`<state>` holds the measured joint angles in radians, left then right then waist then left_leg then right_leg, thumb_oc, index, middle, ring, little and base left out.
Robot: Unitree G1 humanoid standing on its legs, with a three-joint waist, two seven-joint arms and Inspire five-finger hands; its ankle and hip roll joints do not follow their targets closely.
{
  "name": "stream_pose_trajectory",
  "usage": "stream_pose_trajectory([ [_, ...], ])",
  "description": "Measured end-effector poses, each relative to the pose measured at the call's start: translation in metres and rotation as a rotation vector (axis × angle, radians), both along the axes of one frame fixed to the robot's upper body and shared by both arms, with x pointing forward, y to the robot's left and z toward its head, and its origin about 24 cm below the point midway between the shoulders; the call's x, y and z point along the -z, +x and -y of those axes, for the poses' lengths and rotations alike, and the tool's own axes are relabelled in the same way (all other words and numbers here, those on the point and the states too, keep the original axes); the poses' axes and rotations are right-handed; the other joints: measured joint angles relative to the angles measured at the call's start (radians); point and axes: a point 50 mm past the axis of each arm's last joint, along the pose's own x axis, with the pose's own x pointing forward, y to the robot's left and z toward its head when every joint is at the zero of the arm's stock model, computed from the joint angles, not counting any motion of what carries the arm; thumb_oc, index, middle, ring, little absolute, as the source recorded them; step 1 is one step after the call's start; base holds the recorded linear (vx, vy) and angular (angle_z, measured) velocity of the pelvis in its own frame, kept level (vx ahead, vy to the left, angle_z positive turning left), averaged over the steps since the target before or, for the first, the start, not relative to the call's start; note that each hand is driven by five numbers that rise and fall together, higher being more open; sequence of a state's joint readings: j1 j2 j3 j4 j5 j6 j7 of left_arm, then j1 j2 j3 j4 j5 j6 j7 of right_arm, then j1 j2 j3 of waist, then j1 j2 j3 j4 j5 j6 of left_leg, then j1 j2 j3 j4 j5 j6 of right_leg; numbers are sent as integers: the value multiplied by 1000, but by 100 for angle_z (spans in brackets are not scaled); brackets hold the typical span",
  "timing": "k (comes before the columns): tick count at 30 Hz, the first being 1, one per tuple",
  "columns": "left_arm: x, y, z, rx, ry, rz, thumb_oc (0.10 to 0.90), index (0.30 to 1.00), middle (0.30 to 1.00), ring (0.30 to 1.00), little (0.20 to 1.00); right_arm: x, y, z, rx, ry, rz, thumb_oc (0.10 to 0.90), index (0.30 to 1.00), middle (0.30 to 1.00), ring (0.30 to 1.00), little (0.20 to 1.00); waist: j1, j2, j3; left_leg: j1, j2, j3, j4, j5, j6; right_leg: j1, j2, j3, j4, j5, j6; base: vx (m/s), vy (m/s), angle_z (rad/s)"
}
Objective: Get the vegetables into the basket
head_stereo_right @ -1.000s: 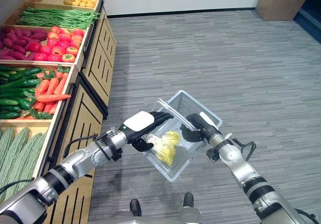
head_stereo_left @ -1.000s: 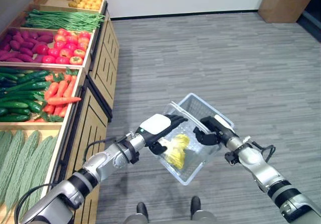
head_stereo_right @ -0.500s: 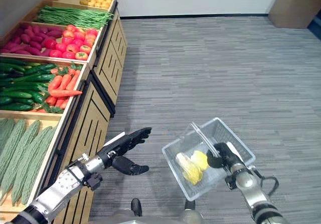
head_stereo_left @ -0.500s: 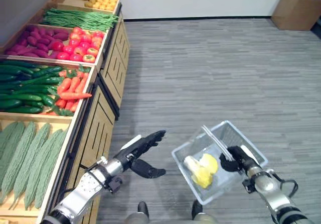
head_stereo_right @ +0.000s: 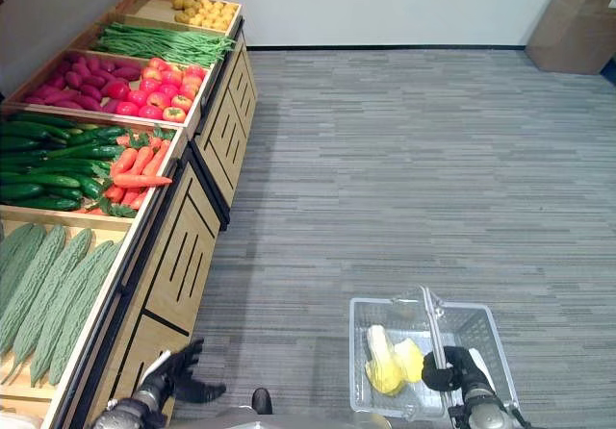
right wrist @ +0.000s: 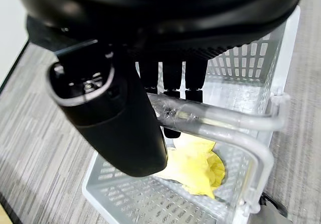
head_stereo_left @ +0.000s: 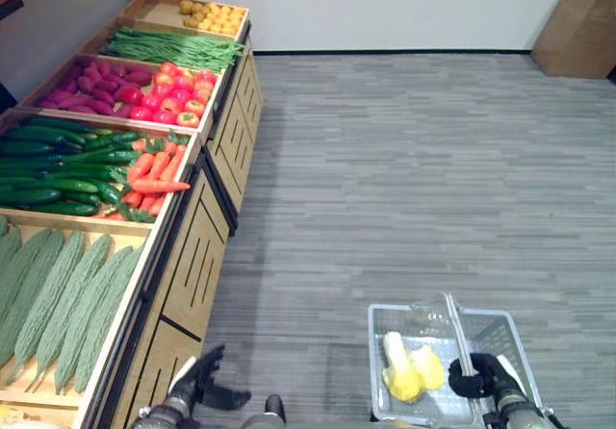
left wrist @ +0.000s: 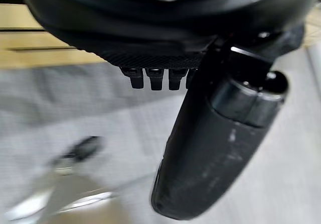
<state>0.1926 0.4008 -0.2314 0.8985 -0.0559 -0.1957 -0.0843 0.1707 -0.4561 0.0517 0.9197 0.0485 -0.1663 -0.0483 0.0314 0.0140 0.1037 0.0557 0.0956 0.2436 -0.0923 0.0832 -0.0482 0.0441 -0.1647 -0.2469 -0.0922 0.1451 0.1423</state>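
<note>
1. Low at the frame's bottom right, the basket (head_stereo_left: pixel 438 323) is held by the right hand (head_stereo_left: pixel 474 377), fingers curled round the clear handle (right wrist: pixel 220 118); the grip is confirmed in the right wrist view.
2. Inside the basket, a yellow-and-white cabbage (head_stereo_left: pixel 407 369) lies on the floor of it, on the side nearer the stand, touching the mesh bottom. It sits just beside the hand, under the handle.
3. The left hand (head_stereo_left: pixel 200 381) is seen at the bottom edge, just off the stand's front panel. Fingers are loosely spread, thumb apart, nothing held; the left wrist view shows only floor, wood and the robot's own foot and leg past the fingers.
4. The produce stand (head_stereo_left: pixel 197 256) runs along the left edge, front face slanting towards the far wall. Its bins, near to far: bitter gourds (head_stereo_left: pixel 67 294), cucumbers (head_stereo_left: pixel 53 164), carrots (head_stereo_left: pixel 149 174), purple sweet potatoes (head_stereo_left: pixel 91 78), tomatoes (head_stereo_left: pixel 173 97), green beans (head_stereo_left: pixel 173 49), potatoes (head_stereo_left: pixel 212 13).
5. The grey carpet (head_stereo_left: pixel 404 179) between stand and right edge is wide open; the basket is well apart from the stand's front.
6. A cardboard box (head_stereo_left: pixel 576 25) stands at the far right, against the wall.
</note>
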Motion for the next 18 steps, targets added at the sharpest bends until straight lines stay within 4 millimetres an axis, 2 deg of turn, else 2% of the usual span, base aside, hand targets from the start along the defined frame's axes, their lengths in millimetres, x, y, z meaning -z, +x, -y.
stream_pose_trajectory([
  [3, 12, -12, 2, -68, 38, -69, 900, 1000, 1000, 1000, 1000, 9, -12, -4, 44, 19, -46, 400, 300, 300, 300, 300, 1, -2, -13, -3, -1, 1, 0, -2, -2, -3, -1, 2, 0, -2, 2, 0, 0, 0],
  [7, 19, -23, 1, -110, 57, -128, 900, 1000, 1000, 1000, 1000, 13, -14, -10, 30, 29, -60, 400, 300, 300, 300, 300, 0, 1, -17, -4, -1, 3, 0, -3, -5, -7, -1, 5, 0, -2, 2, 7, 3, -1],
  [8, 22, -30, 1, -89, 86, -169, 900, 1000, 1000, 1000, 1000, 16, -17, -13, 35, 36, -71, 400, 300, 300, 300, 300, -4, -7, -18, -6, -1, 4, -1, -6, -8, -10, -1, 6, 0, -3, 2, 0, 0, 0],
  [9, 24, -31, 2, -83, 97, -187, 900, 1000, 1000, 1000, 1000, 17, -16, -15, 34, 38, -70, 400, 300, 300, 300, 300, -3, 1, -25, -6, -1, 4, -1, -7, -8, -9, -1, 6, 0, -3, 2, 0, 0, 0],
  [18, 27, -37, 9, -86, 104, -212, 900, 1000, 1000, 1000, 1000, 25, -24, -21, 41, 63, -133, 400, 300, 300, 300, 300, 6, -7, -23, -12, -4, 4, -1, -9, -7, -16, -4, 5, 0, -3, 2, 10, 25, 0],
])
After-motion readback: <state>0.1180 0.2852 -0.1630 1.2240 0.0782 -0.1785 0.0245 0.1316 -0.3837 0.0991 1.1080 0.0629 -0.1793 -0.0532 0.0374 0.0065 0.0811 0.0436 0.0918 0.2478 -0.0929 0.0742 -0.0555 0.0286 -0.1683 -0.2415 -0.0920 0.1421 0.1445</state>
